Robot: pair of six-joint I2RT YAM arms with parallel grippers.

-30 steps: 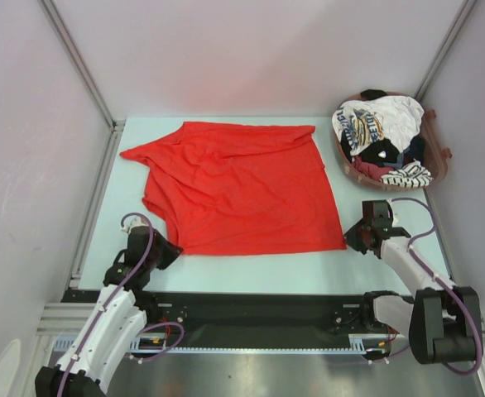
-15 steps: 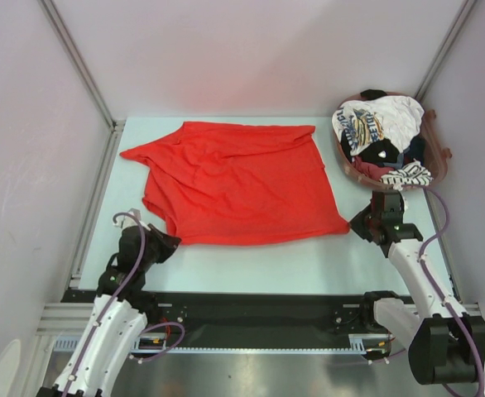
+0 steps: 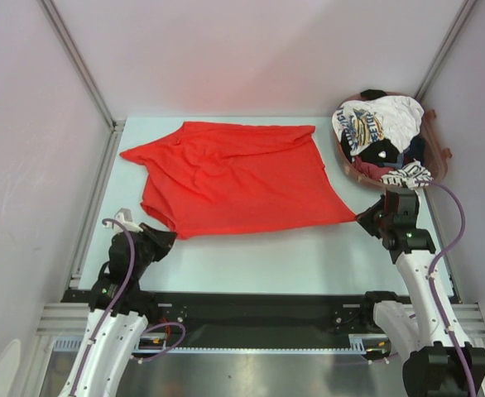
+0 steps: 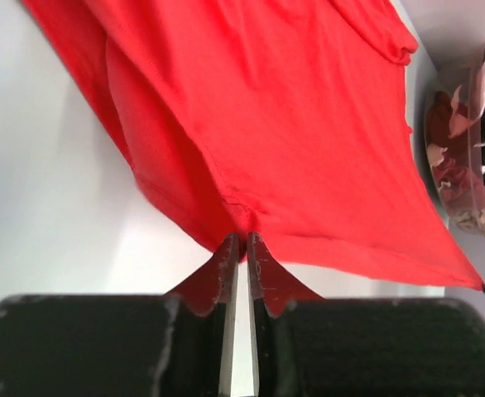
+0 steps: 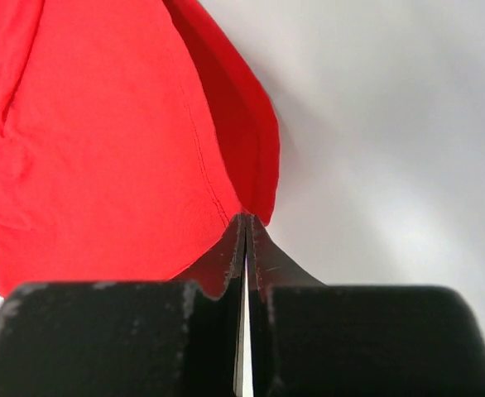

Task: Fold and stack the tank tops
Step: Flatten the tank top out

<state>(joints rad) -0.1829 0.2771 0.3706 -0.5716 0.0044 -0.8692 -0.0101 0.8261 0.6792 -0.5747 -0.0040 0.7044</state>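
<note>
The large red tank top (image 3: 234, 174) lies spread across the middle of the table, its near hem drawn taut between both grippers. My left gripper (image 3: 170, 237) is shut on the near left corner; in the left wrist view the tips (image 4: 241, 238) pinch a bunched bit of red hem (image 4: 309, 141). On the near right corner my right gripper (image 3: 360, 217) is shut too, its tips (image 5: 246, 217) pressed together on the red cloth (image 5: 102, 149). More tank tops (image 3: 376, 131), white printed, striped and dark, are heaped in the basket.
A brownish basket (image 3: 438, 169) stands at the far right corner, close behind the right arm; it also shows in the left wrist view (image 4: 462, 149). Pale table surface (image 3: 276, 256) lies bare between the hem and the arm bases. Grey walls close in on three sides.
Both grippers have risen, carrying the red top's near hem with them. The hem now hangs higher above the table.
</note>
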